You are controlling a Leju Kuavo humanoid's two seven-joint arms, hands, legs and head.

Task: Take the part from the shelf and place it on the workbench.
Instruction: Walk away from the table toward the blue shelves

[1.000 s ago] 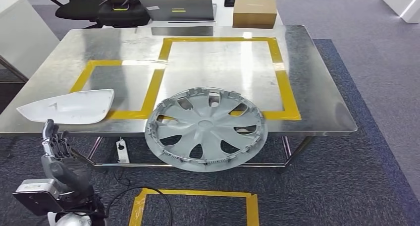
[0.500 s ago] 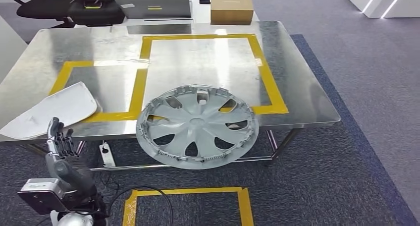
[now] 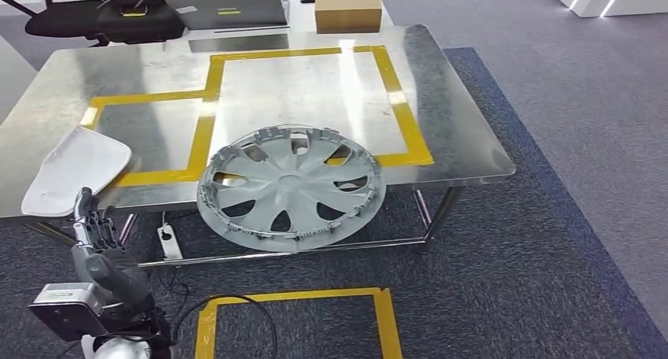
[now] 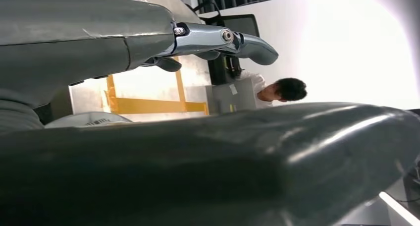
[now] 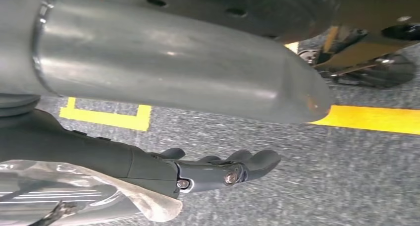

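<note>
The grey wheel cover [image 3: 290,187] lies face down on the near edge of the steel worktop [image 3: 465,131]. Its far part rests on the metal across the near strip of the yellow tape outline [image 3: 394,91], and its near part juts out past the edge, over the carpet. A white moulded shell [image 3: 75,170] sits at the worktop's left near corner and partly overhangs it, well apart from the wheel cover.

Compared with a second ago, the whole scene has slid left and upward, so the camera has turned. The wheel cover keeps its spot against the tape and the edge. The white shell now sits closer to the picture's left border.

The left hand [image 3: 94,229] stays raised below the worktop's near left edge. Its fingers [image 4: 247,42] are stretched out and apart from the thumb, and it holds nothing. The right hand [image 5: 148,77] hangs over the carpet with its dark fingers [image 5: 237,169] extended away from the thumb, and nothing lies between them.

Beyond the far edge stand a cardboard box [image 3: 346,9], a laptop [image 3: 224,16] and a black bag [image 3: 134,20]. The floor carries a yellow tape square [image 3: 291,320], and a power strip [image 3: 165,241] lies under the worktop. In the left wrist view a person [image 4: 277,89] sits beyond the worktop.
</note>
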